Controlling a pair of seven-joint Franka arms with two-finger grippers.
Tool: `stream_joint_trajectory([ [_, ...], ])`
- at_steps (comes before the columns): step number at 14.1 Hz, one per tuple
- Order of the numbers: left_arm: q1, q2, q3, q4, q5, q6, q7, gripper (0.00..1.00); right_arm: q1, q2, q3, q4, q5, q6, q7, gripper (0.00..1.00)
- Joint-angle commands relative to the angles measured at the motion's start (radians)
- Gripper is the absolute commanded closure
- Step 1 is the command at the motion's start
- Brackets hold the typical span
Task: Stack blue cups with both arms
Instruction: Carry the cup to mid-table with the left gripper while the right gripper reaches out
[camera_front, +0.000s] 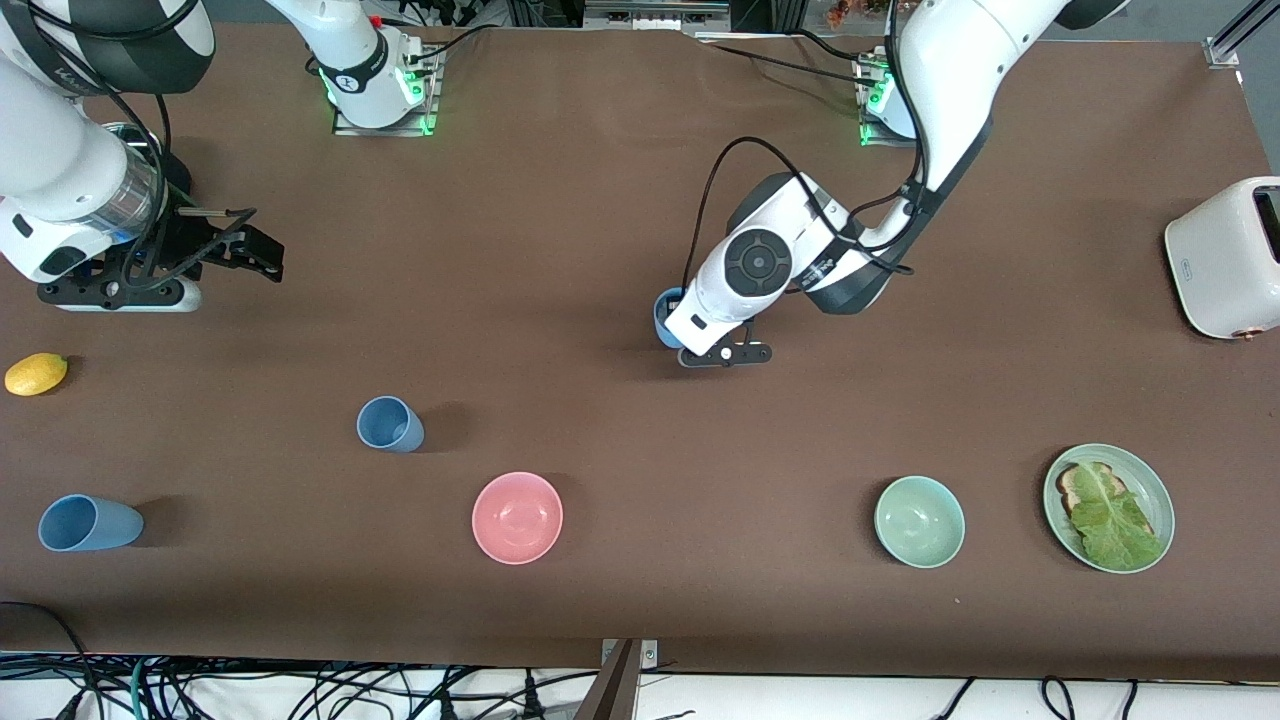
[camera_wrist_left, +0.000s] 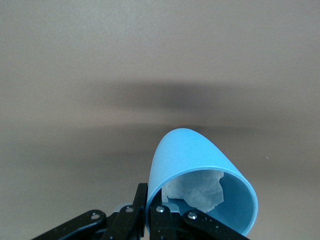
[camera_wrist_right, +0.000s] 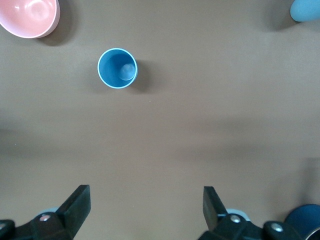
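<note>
My left gripper (camera_wrist_left: 148, 192) is shut on the wall of a blue cup (camera_wrist_left: 190, 155), one finger outside and one inside. The cup is tilted over the middle of the table (camera_front: 667, 315), with crumpled white paper inside it. A second blue cup (camera_front: 390, 424) (camera_wrist_right: 117, 68) stands upright nearer the front camera, toward the right arm's end. A third blue cup (camera_front: 88, 523) (camera_wrist_right: 305, 10) appears to lie on its side near that end's front corner. My right gripper (camera_front: 262, 255) (camera_wrist_right: 146, 200) hangs open and empty over bare table, apart from both cups.
A pink bowl (camera_front: 517, 517) (camera_wrist_right: 30, 17) and a pale green bowl (camera_front: 919, 521) sit near the front edge. A green plate (camera_front: 1150, 475) holds toast and lettuce. A white toaster (camera_front: 1225, 257) stands at the left arm's end. A lemon (camera_front: 36, 373) lies at the right arm's end.
</note>
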Motion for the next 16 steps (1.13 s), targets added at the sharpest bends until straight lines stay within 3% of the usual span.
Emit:
stream_joint_trajectory([
  [1, -0.032, 0.025, 0.011, 0.038, 0.037, -0.008, -0.049, 1.00, 0.000, 0.027, -0.005, 0.020, 0.012, 0.019, -0.033, 0.00],
  [4, -0.051, 0.039, 0.011, 0.040, 0.036, -0.008, -0.049, 1.00, 0.000, 0.108, -0.007, 0.065, 0.010, 0.040, -0.039, 0.00],
  [5, -0.051, 0.041, 0.012, 0.040, 0.036, -0.007, -0.049, 0.95, 0.001, 0.142, -0.005, 0.088, 0.007, 0.057, -0.039, 0.00],
  [6, -0.049, 0.041, 0.012, 0.041, 0.036, -0.005, -0.049, 0.76, 0.003, 0.176, -0.005, 0.102, 0.003, 0.080, -0.037, 0.00],
  [8, -0.046, 0.041, 0.014, 0.041, 0.037, -0.007, -0.048, 0.51, 0.001, 0.234, -0.005, 0.144, 0.003, 0.112, -0.041, 0.00],
  [9, -0.045, 0.039, 0.014, 0.043, 0.037, -0.007, -0.048, 0.05, 0.003, 0.254, -0.005, 0.171, 0.003, 0.112, -0.042, 0.00],
  [10, -0.045, 0.035, 0.012, 0.043, 0.037, -0.010, -0.048, 0.00, 0.003, 0.267, -0.005, 0.188, 0.003, 0.114, -0.042, 0.00],
  [12, -0.048, 0.019, 0.014, 0.044, 0.037, -0.019, -0.046, 0.00, 0.003, 0.328, -0.005, 0.261, 0.004, 0.129, -0.045, 0.00],
  [16, -0.038, -0.053, 0.006, 0.049, 0.037, -0.103, -0.040, 0.00, 0.031, 0.553, -0.005, 0.437, 0.001, 0.212, -0.047, 0.00],
])
